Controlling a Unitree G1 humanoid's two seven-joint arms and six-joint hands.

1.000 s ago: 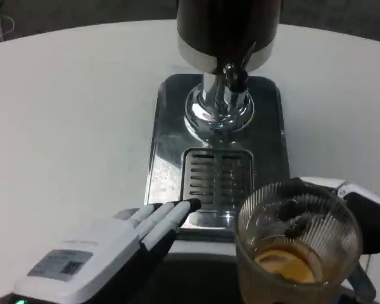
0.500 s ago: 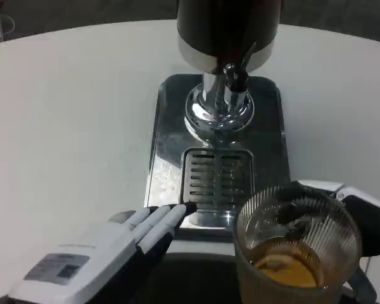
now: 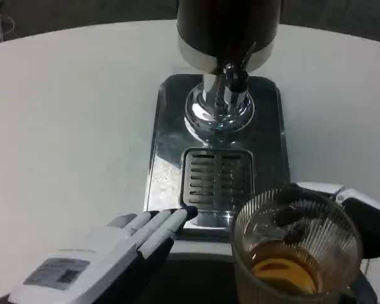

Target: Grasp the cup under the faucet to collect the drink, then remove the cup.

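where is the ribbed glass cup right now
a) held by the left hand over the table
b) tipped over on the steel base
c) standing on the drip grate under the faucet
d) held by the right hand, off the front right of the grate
d: the ribbed glass cup, with amber drink in it, sits in the right hand at the lower right, clear of the drip grate and faucet; the left hand holds nothing.

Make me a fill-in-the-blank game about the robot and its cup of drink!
1. The ribbed glass cup is held by the robot's ____ hand.
2. The drink in the cup is ____ in colour.
3. The left hand rests with its fingertips touching the front edge of the shiny metal ____.
4. The faucet is above the slotted ____.

Missing words: right; amber; tray; grate
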